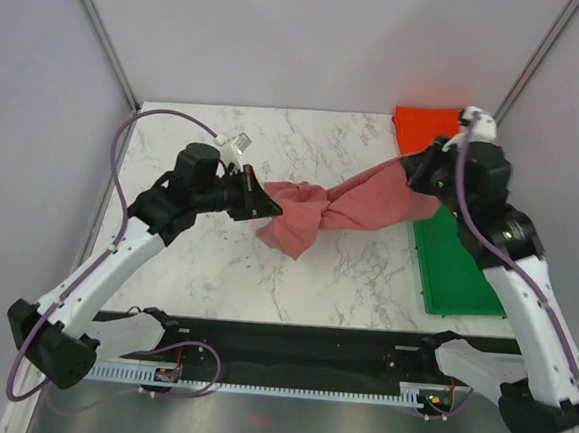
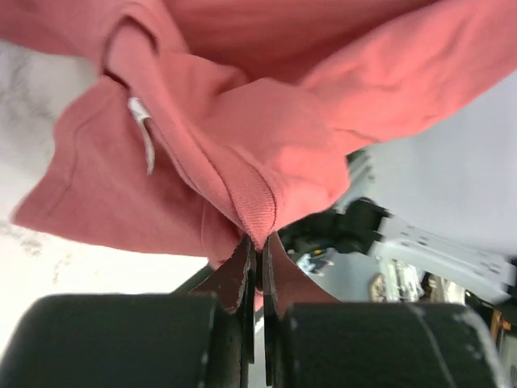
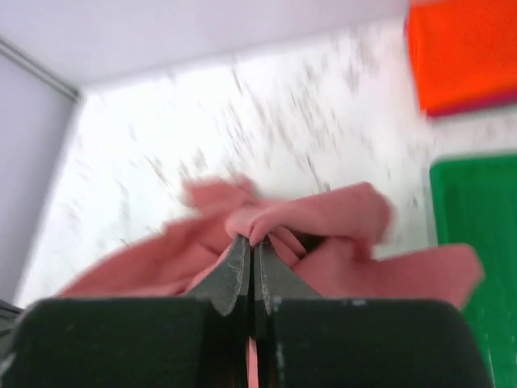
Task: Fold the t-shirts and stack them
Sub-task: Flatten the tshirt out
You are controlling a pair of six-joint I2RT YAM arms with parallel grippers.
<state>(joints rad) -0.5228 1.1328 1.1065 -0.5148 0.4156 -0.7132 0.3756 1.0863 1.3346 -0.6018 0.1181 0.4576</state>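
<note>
The dusty rose-red t-shirt (image 1: 335,208) hangs stretched and twisted between both grippers above the marble table (image 1: 206,260). My left gripper (image 1: 268,203) is shut on its left end; the left wrist view shows the jaws (image 2: 258,242) pinching a ribbed hem of the t-shirt (image 2: 266,129). My right gripper (image 1: 411,166) is shut on its right end; the right wrist view shows the jaws (image 3: 252,240) pinching a fold of the t-shirt (image 3: 323,218). A folded bright orange-red t-shirt (image 1: 427,125) lies at the back right, with a dark maroon edge under it (image 3: 468,107).
A green plastic tray (image 1: 455,275) lies on the right side of the table, under my right arm; it also shows in the right wrist view (image 3: 477,210). A metal frame post (image 1: 103,36) stands at the back left and another (image 1: 538,51) at the back right.
</note>
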